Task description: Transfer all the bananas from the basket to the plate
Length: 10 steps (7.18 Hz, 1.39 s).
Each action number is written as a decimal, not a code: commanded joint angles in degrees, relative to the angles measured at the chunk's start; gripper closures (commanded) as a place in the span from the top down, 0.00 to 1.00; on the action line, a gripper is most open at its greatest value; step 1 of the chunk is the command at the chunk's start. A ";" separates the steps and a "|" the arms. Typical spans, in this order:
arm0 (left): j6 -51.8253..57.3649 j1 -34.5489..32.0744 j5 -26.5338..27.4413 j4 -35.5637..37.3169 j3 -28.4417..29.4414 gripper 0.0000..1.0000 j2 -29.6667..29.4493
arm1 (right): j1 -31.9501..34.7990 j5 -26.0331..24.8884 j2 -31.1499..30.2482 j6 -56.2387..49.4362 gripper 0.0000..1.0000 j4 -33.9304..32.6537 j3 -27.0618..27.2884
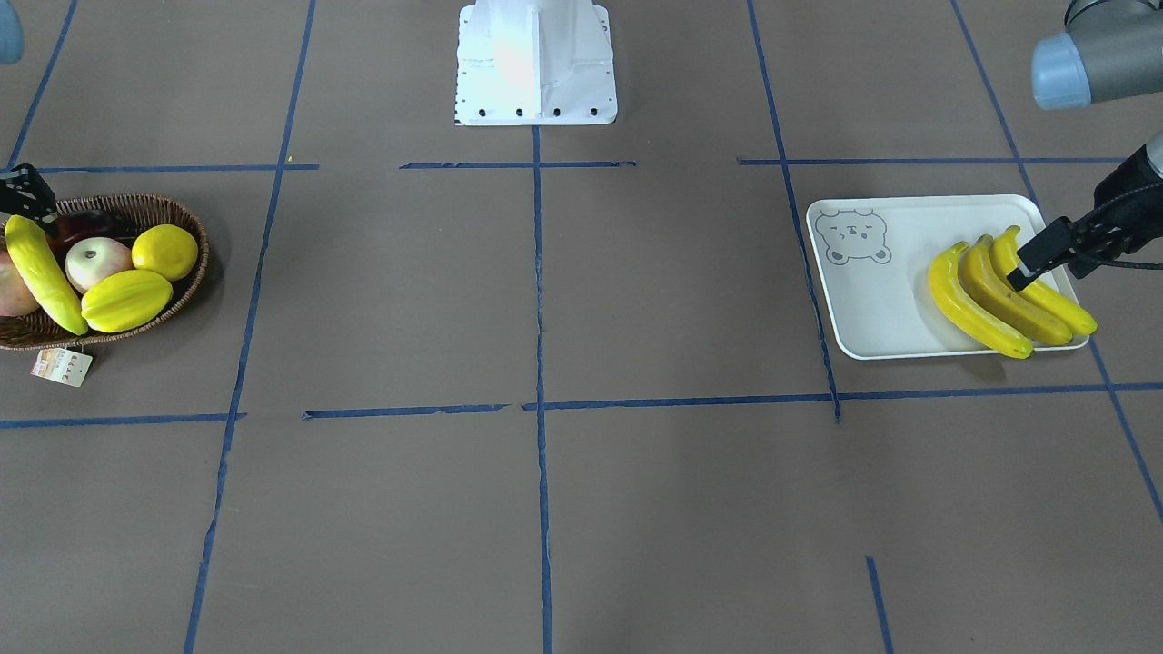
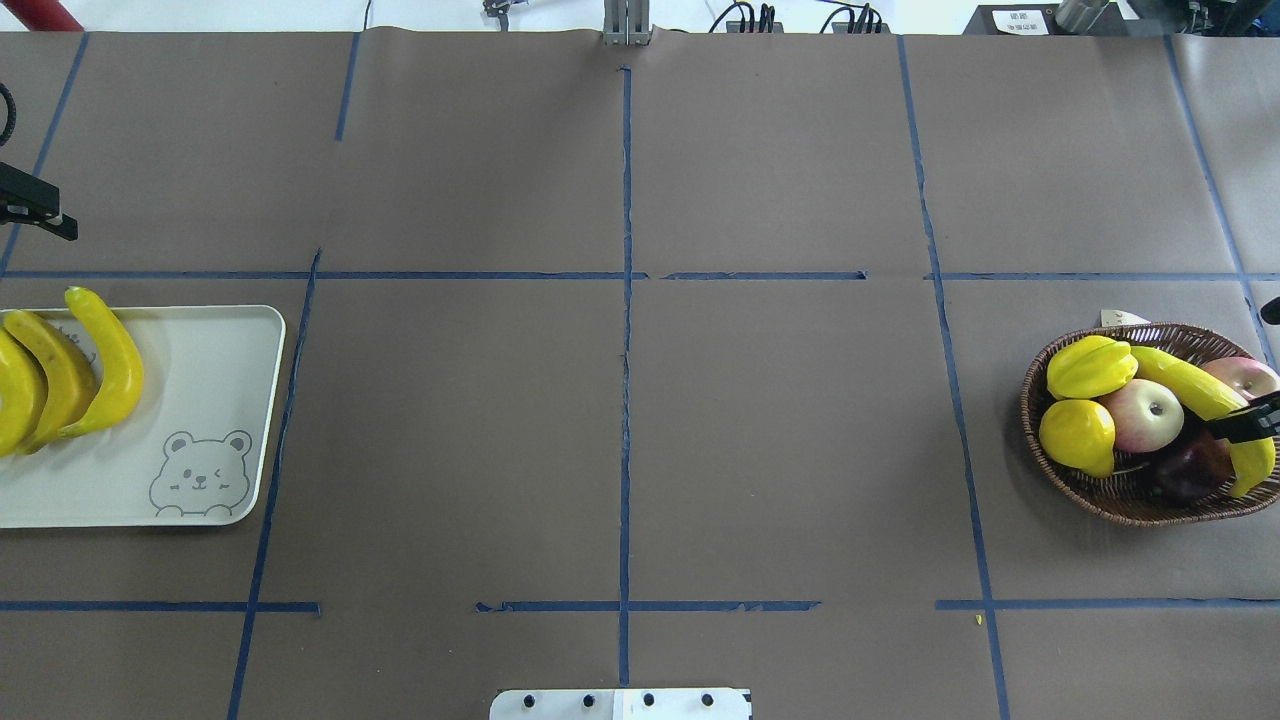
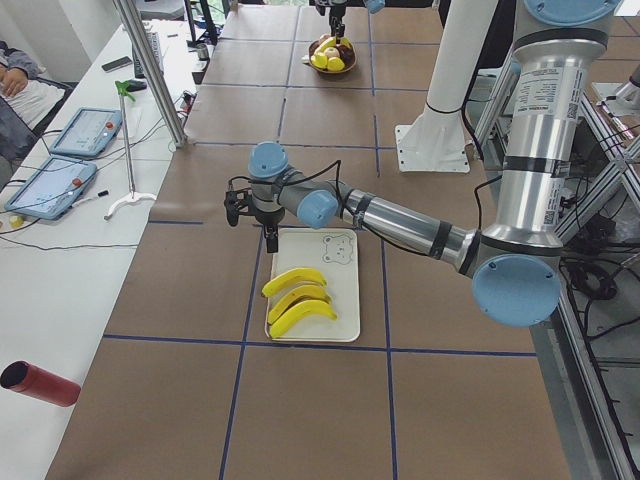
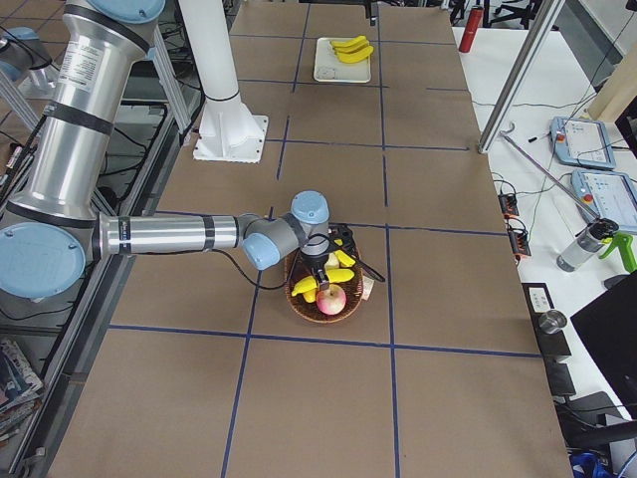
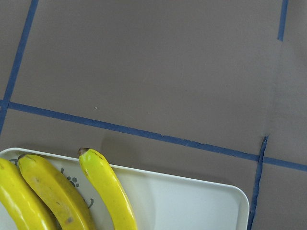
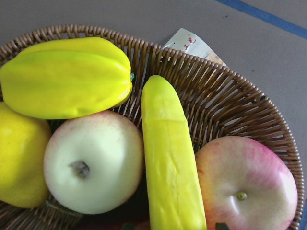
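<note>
One banana lies slanted in the wicker basket; it also shows in the overhead view and the right wrist view. My right gripper is low over it. The jaws are open and straddle the banana, with a gap on each side. Three bananas lie side by side on the plate, also seen from overhead and in the left wrist view. My left gripper hangs raised by the plate's edge near the banana tips. It looks open and holds nothing.
The basket also holds a ridged starfruit, a lemon, two apples and a dark fruit. A paper tag hangs off its rim. The white robot base stands mid-table.
</note>
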 commanded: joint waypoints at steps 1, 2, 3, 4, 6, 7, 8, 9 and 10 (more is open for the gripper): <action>0.00 0.09 -0.03 0.00 0.17 1.00 0.00 | -0.01 1.12 0.17 0.01 0.17 0.18 -0.02; 0.00 0.00 -0.03 0.00 0.08 1.00 -0.08 | 0.08 1.47 0.08 -0.07 0.06 0.35 0.07; 0.00 0.00 -0.03 0.09 0.25 1.00 -0.08 | 0.43 2.96 -0.01 0.01 0.02 0.18 1.11; 0.00 0.09 -0.03 0.09 0.34 1.00 -0.17 | 5.22 8.80 0.08 -0.07 0.01 -0.17 2.17; -0.18 0.09 -0.12 0.09 0.34 1.00 -0.35 | 13.42 15.79 1.13 -0.08 0.00 -1.05 3.05; -0.35 0.18 -0.12 0.09 0.08 1.00 -0.35 | 13.87 16.41 4.88 0.10 0.00 -3.23 3.14; -0.35 0.18 -0.38 0.00 -0.36 1.00 -0.52 | 13.88 17.12 9.79 0.19 0.01 -7.60 3.23; -0.44 0.26 -2.73 -0.43 0.16 1.00 -1.31 | 13.62 18.43 14.19 3.93 0.01 -9.38 2.97; -0.53 0.96 -4.67 -0.61 0.08 1.00 -2.44 | 10.83 18.88 18.49 11.97 0.01 -8.88 2.88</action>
